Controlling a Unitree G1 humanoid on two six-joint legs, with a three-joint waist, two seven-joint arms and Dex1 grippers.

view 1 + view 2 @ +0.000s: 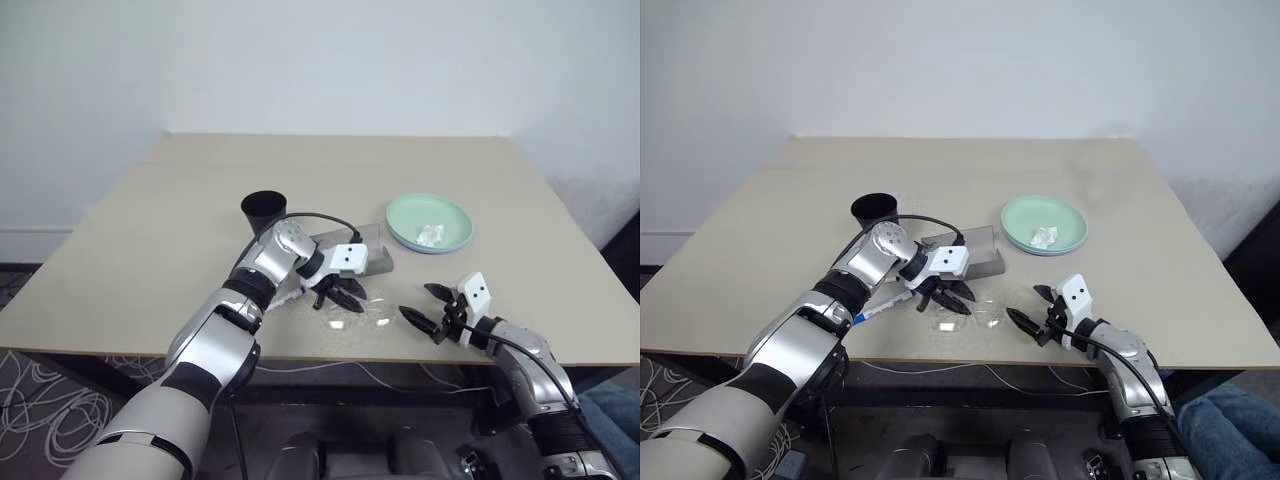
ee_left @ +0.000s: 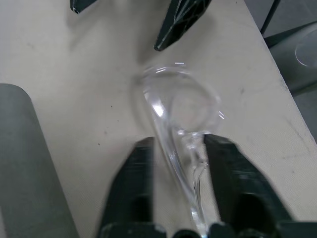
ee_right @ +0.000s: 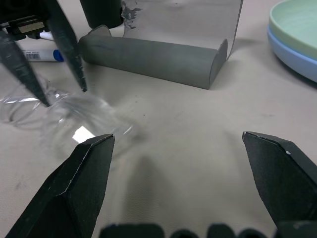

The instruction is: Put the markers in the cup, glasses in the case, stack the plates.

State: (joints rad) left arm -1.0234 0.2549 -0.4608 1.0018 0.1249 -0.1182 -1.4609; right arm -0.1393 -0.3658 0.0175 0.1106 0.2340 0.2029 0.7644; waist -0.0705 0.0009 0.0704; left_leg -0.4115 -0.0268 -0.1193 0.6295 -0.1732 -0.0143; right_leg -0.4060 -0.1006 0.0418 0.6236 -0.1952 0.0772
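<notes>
The clear-framed glasses point(image 2: 183, 104) lie on the table near its front edge, also visible as glasses point(image 1: 972, 318). My left gripper point(image 1: 340, 295) points down at them, its two fingers closing on the frame's near end. My right gripper point(image 1: 1035, 308) hovers open just to the right, fingers spread wide with nothing between them. The grey case point(image 3: 153, 59) stands open behind the glasses, lid raised. The black cup point(image 1: 264, 212) is upright behind my left arm. A blue-capped marker point(image 1: 880, 308) lies on the table under that arm. The mint green plate point(image 3: 297, 25) rests on the blue plate point(image 3: 297, 64).
A small crumpled white scrap point(image 1: 430, 235) lies in the green plate at the right. The table's front edge point(image 1: 330, 355) runs close below both grippers. Cables lie on the floor at the lower left.
</notes>
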